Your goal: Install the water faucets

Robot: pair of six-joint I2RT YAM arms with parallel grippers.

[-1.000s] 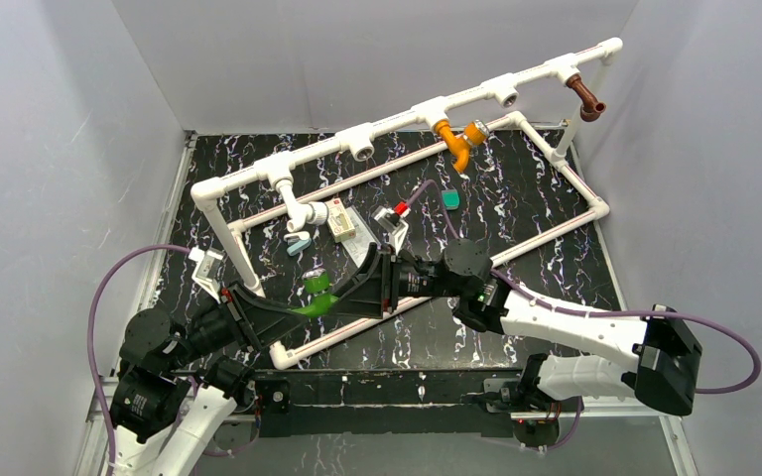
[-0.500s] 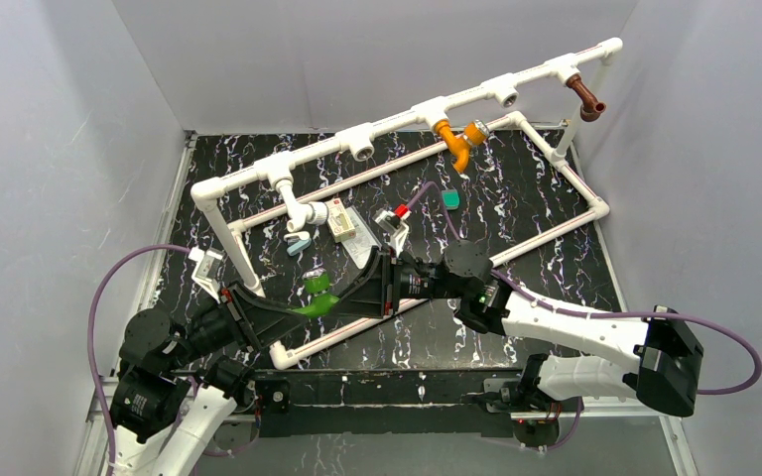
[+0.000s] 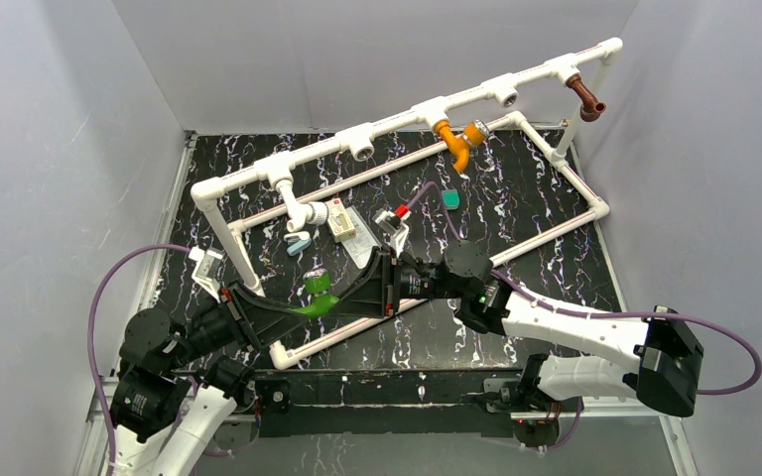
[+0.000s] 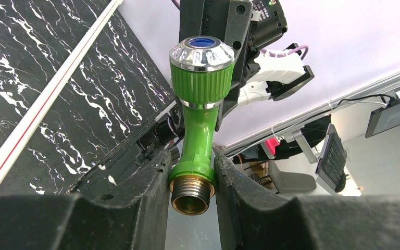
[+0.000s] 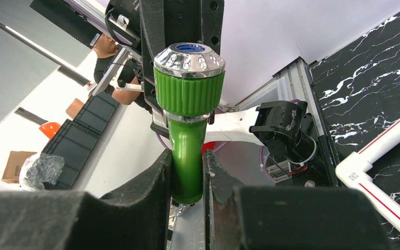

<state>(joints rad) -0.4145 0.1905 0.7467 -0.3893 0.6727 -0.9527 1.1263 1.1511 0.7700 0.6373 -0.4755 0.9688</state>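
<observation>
Both grippers hold the bright green faucet (image 3: 317,297) above the front of the table. My left gripper (image 4: 191,179) is shut on its collar by the brass thread (image 4: 189,195). My right gripper (image 5: 187,179) is shut on its green spout (image 5: 186,156). The ribbed knob with chrome cap shows in the left wrist view (image 4: 202,67) and the right wrist view (image 5: 189,78). On the white pipe (image 3: 397,120), the orange faucet (image 3: 455,141), the brown faucet (image 3: 585,99) and the white faucet (image 3: 301,213) are fitted.
The white pipe frame stands on the black marbled table (image 3: 516,208), with its lower rail (image 3: 427,297) just under the grippers. A small teal piece (image 3: 450,198) and a tagged part (image 3: 341,222) lie inside the frame.
</observation>
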